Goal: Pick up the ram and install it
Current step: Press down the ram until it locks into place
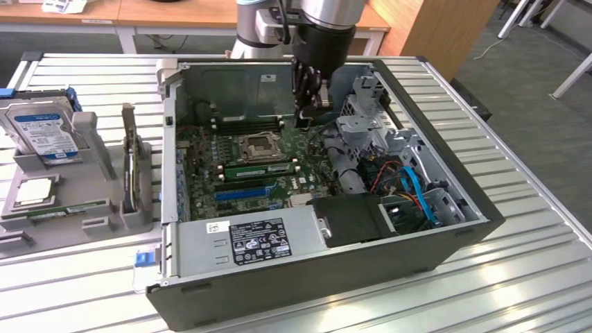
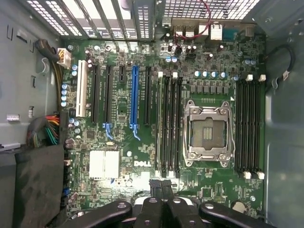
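An open computer case (image 1: 444,173) lies on the table with its motherboard (image 1: 208,156) facing up. A ram, a thin green stick (image 1: 263,168), stands seated in a memory slot beside the CPU socket (image 1: 256,146). A second thin green strip (image 1: 57,211) lies in the grey holder at the exterior view's left. My gripper (image 1: 310,114) hangs inside the case above the board's far edge, shut with nothing between its fingers. In the wrist view the black fingertips (image 2: 161,184) are pressed together over the board, close to the row of memory slots (image 2: 170,123) and the CPU socket (image 2: 208,130).
The grey holder (image 1: 88,222) also carries a hard drive (image 1: 41,132), a CPU chip (image 1: 32,191) and an upright card with a bracket (image 1: 129,166). Inside the case are the power supply (image 1: 254,243), a drive cage (image 1: 365,132) and blue and orange cables (image 1: 416,191).
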Available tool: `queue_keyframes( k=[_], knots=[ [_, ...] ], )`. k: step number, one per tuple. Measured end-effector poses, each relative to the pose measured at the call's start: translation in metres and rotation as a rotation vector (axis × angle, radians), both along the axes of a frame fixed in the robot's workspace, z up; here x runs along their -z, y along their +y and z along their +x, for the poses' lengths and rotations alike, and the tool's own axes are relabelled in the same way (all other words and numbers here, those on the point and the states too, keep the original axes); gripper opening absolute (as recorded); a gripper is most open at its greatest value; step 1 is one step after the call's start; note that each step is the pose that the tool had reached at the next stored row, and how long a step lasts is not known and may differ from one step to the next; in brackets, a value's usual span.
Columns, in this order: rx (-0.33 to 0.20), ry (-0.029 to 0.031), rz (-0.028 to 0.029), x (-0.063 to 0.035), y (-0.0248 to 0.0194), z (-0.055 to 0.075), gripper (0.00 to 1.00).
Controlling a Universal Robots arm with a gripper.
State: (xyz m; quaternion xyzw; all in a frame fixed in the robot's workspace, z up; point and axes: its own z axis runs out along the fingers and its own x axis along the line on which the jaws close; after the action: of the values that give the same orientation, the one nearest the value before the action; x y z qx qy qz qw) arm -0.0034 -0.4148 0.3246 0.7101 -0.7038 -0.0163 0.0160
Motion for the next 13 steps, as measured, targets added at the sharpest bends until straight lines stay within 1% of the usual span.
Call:
queue_keyframes(
  k=[13],
  knots=[
    [-0.002, 0.0000, -0.0001, 0.0000, 0.0000, 0.0016, 0.10]
  ],
)
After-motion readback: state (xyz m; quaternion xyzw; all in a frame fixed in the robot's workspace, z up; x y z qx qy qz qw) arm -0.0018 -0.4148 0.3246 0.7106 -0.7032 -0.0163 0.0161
